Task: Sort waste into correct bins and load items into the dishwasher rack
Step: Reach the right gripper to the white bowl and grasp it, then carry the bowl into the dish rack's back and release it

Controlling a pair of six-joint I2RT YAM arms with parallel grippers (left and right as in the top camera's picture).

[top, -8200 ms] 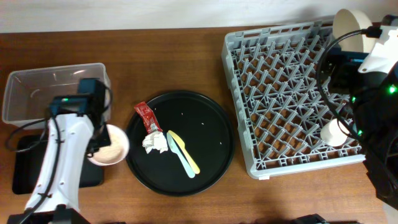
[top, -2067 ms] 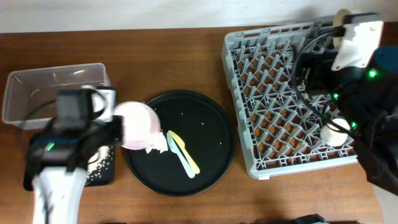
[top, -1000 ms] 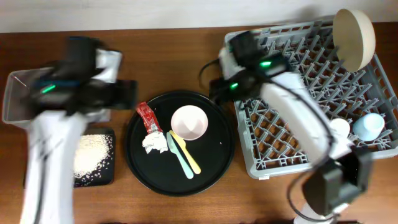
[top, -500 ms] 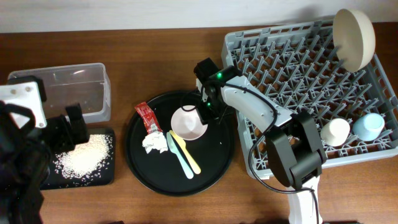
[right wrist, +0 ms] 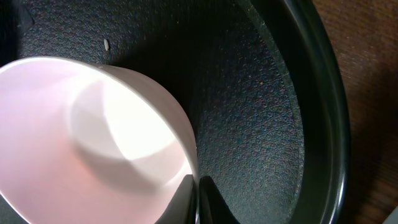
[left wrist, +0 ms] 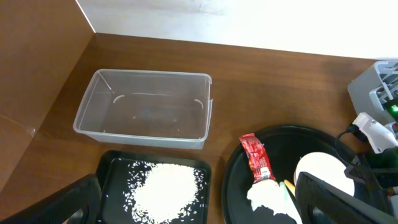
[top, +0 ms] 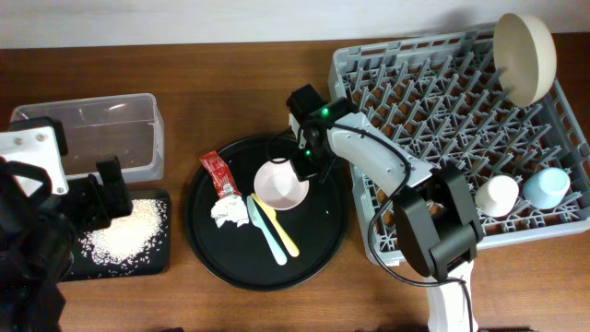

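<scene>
White right arm (top: 369, 157), black joints, green light, black cables, black left arm (top: 37, 242)

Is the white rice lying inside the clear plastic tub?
No, the rice lies in the shallow black tray, and the clear tub beside it shows no rice.

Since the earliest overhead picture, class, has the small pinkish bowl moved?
Yes. The small pinkish bowl has moved right, away from the clear tub, and is now over the round black tray.
</scene>
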